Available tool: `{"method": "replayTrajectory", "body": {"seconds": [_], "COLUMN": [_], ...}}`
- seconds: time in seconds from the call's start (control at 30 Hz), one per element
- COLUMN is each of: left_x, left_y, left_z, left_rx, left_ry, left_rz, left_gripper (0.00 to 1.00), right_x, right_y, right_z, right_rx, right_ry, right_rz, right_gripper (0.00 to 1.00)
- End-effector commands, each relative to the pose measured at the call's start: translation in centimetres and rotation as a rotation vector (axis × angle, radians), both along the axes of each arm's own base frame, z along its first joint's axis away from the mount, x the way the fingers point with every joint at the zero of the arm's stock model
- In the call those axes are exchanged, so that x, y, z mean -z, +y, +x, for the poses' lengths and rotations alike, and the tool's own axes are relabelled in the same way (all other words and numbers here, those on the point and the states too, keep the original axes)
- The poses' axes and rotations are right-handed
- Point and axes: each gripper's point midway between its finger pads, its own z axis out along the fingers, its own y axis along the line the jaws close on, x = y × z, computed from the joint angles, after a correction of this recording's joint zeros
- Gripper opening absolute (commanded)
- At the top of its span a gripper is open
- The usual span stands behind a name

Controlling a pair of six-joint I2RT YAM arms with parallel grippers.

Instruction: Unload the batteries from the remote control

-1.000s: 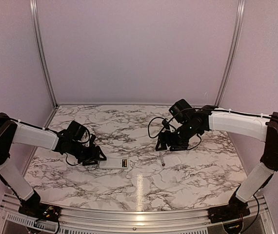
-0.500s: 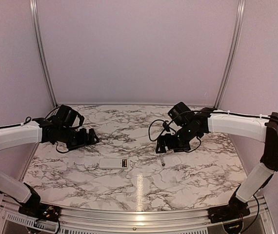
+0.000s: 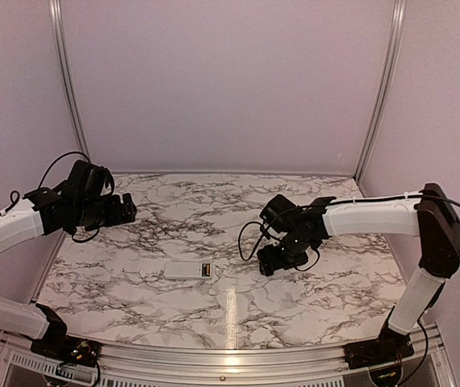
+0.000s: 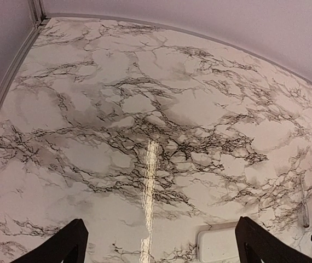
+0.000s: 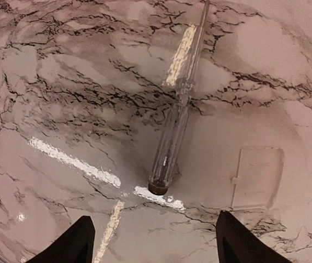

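Note:
The white remote control (image 3: pixel 186 270) lies flat at the table's middle. Its battery recess at the right end shows the gold and dark batteries (image 3: pixel 206 269). One rounded end of the remote (image 4: pixel 220 246) shows low in the left wrist view, just inside the right finger. My left gripper (image 3: pixel 128 212) (image 4: pixel 165 247) hangs open and empty, raised well to the left and behind the remote. My right gripper (image 3: pixel 266 264) (image 5: pixel 156 244) is open, low over the table to the right of the remote. Just ahead of its fingertips lies the butt end of a clear-handled tool (image 5: pixel 173 131).
A small flat white cover plate (image 5: pixel 257 176) lies on the marble just right of the tool. The clear tool (image 4: pixel 304 200) also shows at the right edge of the left wrist view. Metal rails and purple walls close in the table (image 3: pixel 133 306) at the back and sides.
My left gripper opened, rose and drew back to the left, away from the remote. My right gripper came forward and down over the clear tool, hiding it from the top view.

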Motion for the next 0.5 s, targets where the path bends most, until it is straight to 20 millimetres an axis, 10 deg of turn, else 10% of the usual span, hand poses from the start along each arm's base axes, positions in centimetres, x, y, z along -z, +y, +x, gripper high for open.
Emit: {"method": "replayTrajectory", "body": {"seconds": [0.0, 0.47], "left_x": [-1.8, -2.6], "left_y": [-0.1, 0.1], "left_z": [-0.5, -1.5], "left_rx": [0.018, 0.026], "left_ry": [-0.047, -0.07], "left_rz": [-0.044, -0.09], "left_gripper": [0.99, 0.96], "right_x": [0.5, 3.2], "right_y": [0.5, 0.8], "right_z": [1.5, 1.8], "right_rx": [0.007, -0.014], "right_ry": [-0.074, -0.057], "right_rz": [0.002, -0.029], "right_gripper": [0.71, 0.48]}}
